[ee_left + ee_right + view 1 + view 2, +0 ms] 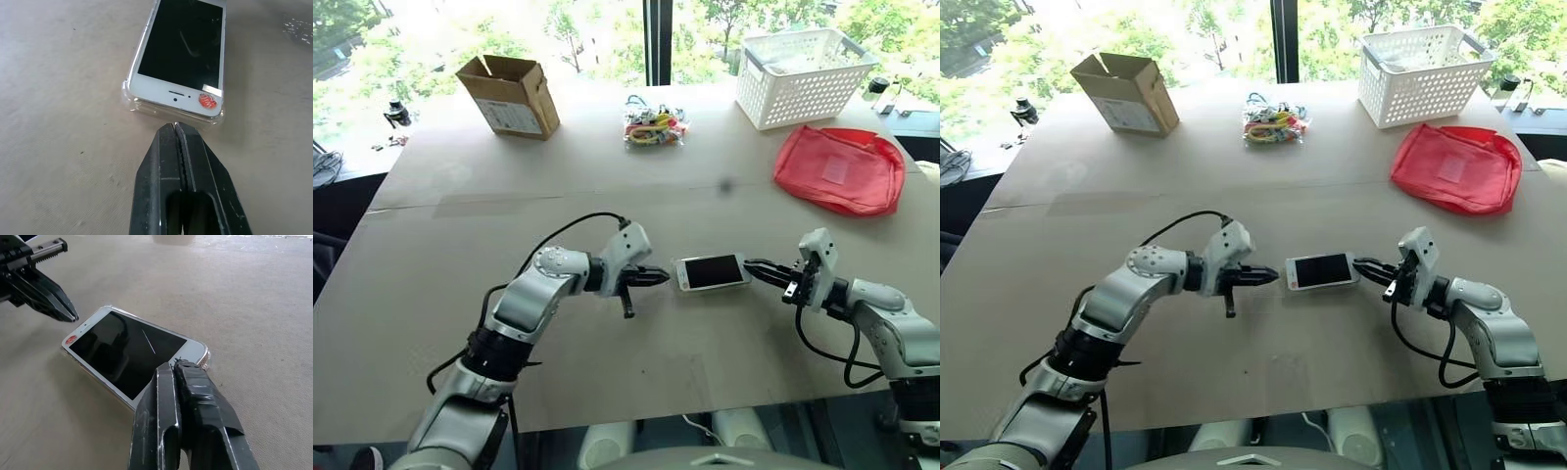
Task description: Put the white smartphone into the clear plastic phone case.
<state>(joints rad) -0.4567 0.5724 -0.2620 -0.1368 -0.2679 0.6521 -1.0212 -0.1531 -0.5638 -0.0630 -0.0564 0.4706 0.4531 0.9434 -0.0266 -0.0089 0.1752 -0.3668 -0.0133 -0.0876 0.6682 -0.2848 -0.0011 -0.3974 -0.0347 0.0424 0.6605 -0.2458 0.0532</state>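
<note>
The white smartphone [712, 271] lies flat and screen up on the table, between my two grippers. It sits inside the clear plastic phone case [131, 99], whose glossy rim shows around the phone's corners [206, 352]. My left gripper [663, 277] is shut, with its tip [175, 126] just short of the phone's left end and a small gap to the case edge. My right gripper [751, 265] is also shut and holds nothing. Its tip [177, 363] rests at the phone's right end, over the white bezel.
At the back of the table are an open cardboard box [509, 95] on the left, a bag of colourful small items [654, 127] in the middle and a white basket [803, 76] on the right. A red pouch [840, 168] lies in front of the basket.
</note>
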